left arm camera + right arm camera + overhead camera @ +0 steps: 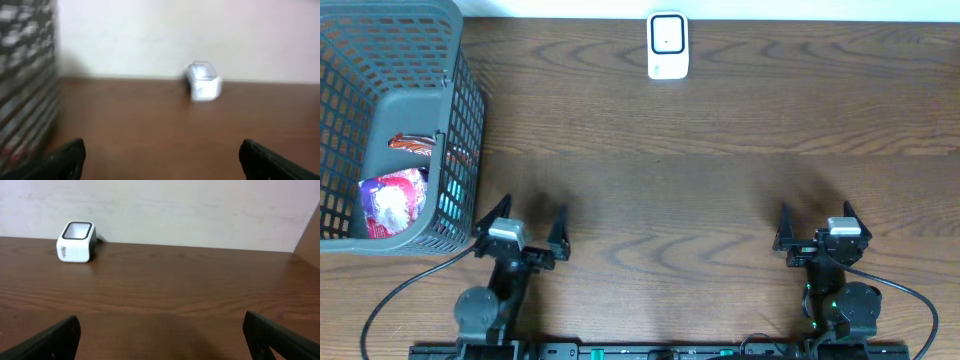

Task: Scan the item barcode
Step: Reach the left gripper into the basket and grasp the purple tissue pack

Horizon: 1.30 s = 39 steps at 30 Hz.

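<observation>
Left claw [530, 218] and right claw [816, 218] are gaping wide, empty; the packet [392, 200] is lying at nine o'clock from the nearer left.

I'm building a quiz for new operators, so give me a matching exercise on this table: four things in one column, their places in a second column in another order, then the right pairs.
Things:
1. grey plastic mesh basket
2. white box-shaped scanner
3. pink and white packet
4. right end effector

Places:
A. far edge of the brown wooden table, near the middle
B. inside the basket
C. near edge, right side, jaws open
D. left side of the table

Pairs: 1-D, 2-A, 3-B, 4-C
</observation>
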Tool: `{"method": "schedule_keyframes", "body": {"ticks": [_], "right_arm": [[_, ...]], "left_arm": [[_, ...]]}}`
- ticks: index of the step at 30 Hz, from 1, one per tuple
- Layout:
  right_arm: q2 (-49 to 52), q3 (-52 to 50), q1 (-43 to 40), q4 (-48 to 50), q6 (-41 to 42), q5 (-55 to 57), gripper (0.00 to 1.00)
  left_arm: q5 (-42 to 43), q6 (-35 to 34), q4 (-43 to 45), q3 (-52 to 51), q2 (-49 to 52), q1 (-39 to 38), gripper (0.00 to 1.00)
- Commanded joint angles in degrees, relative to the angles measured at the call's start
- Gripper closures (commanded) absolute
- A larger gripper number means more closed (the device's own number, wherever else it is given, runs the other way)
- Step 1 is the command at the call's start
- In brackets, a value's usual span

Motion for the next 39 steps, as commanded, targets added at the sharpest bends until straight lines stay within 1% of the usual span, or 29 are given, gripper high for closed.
{"method": "schedule_keyframes", "body": {"ticks": [1, 3, 4, 5, 7, 8, 10, 13, 14, 16, 18, 19, 20, 21, 23, 25, 26, 28, 29, 33, 35, 36, 38, 39], "right_arm": [[-0.31, -0.09, -0.61, -0.24, -0.68, -0.07, 0.01], [-0.31, -0.09, -0.61, -0.24, -0.68, -0.07, 0.01], [-0.31, -0.09, -0.61, -0.24, -0.68, -0.07, 0.01], [-0.31, -0.09, -0.61, -0.24, -0.68, -0.07, 0.01], [-0.31, -0.09, -0.61, -0.24, -0.68, -0.07, 0.01], [-0.31, -0.09, -0.61, -0.24, -0.68, -0.07, 0.01], [-0.31, -0.09, -0.61, -0.24, -0.68, -0.09, 0.01], [-0.31, -0.09, -0.61, -0.24, -0.68, -0.09, 0.01], [-0.31, -0.09, -0.61, -0.24, -0.68, -0.07, 0.01], [-0.31, -0.09, -0.61, -0.24, -0.68, -0.09, 0.01], [-0.31, -0.09, -0.61, -0.24, -0.68, -0.09, 0.01], [-0.31, -0.09, -0.61, -0.24, -0.68, -0.09, 0.01], [-0.31, -0.09, -0.61, -0.24, -0.68, -0.07, 0.01], [-0.31, -0.09, -0.61, -0.24, -0.68, -0.09, 0.01], [-0.31, -0.09, -0.61, -0.24, -0.68, -0.07, 0.01], [-0.31, -0.09, -0.61, -0.24, -0.68, -0.07, 0.01], [-0.31, -0.09, -0.61, -0.24, -0.68, -0.09, 0.01], [-0.31, -0.09, -0.61, -0.24, -0.68, -0.07, 0.01], [-0.31, -0.09, -0.61, -0.24, -0.68, -0.09, 0.01], [-0.31, -0.09, -0.61, -0.24, -0.68, -0.09, 0.01], [-0.31, -0.09, -0.61, -0.24, -0.68, -0.07, 0.01], [-0.31, -0.09, -0.61, -0.24, -0.68, -0.09, 0.01], [-0.31, -0.09, -0.61, -0.24, -0.68, -0.07, 0.01], [-0.31, -0.09, -0.61, -0.24, -0.68, -0.09, 0.01]], "left_arm": [[14.23, -5.25, 13.31, 0.26, -0.42, 0.24, 0.02], [14.19, -8.39, 21.22, 1.40, -0.35, 0.24, 0.02], [13.51, -8.37, 24.15, 2.49, -0.15, 0.24, 0.02], [11.63, -8.35, 25.90, 4.04, 0.31, 0.24, 0.02], [6.40, -8.24, 25.99, 8.46, 2.08, 0.24, 0.02], [2.32, -6.03, 25.97, 12.61, 4.72, 0.24, 0.02], [-2.25, -0.52, 25.94, 18.91, 10.05, 0.24, 0.02], [-4.76, 7.17, 24.00, 31.36, 21.27, 0.26, 0.02], [-5.70, 8.48, 21.68, 35.98, 25.00, 0.26, 0.03], [-12.59, 9.18, 12.57, 47.76, 33.90, 0.50, 0.02], [-20.94, 9.18, -0.42, 62.29, 44.70, 1.92, 0.02], [-23.32, 9.20, -6.12, 68.63, 49.48, 3.08, 0.02], [-24.87, 9.20, -13.64, 76.85, 55.58, 5.07, 0.02], [-24.76, 9.09, -23.43, 87.30, 63.08, 8.15, 0.02], [-24.04, 8.04, -36.35, 100.35, 72.19, 12.11, 0.02], [-18.38, 8.11, -49.27, 111.89, 80.63, 16.31, 0.02], [-15.08, 7.69, -53.75, 115.86, 84.02, 18.43, 0.02], [-10.01, 2.10, -60.59, 122.46, 90.77, 23.50, 0.02], [-8.33, 0.59, -61.83, 123.86, 92.78, 25.46, 0.02], [2.01, -3.82, -63.78, 124.74, 98.38, 32.44, 0.02], [6.21, -4.63, -67.89, 124.69, 99.97, 34.10, 0.02], [6.03, -4.50, -71.01, 124.61, 100.83, 34.80, 0.02], [2.78, -4.76, -72.94, 124.02, 102.51, 35.54, 0.02], [0.26, -7.45, -74.29, 123.86, 103.32, 35.76, 0.02]]}}
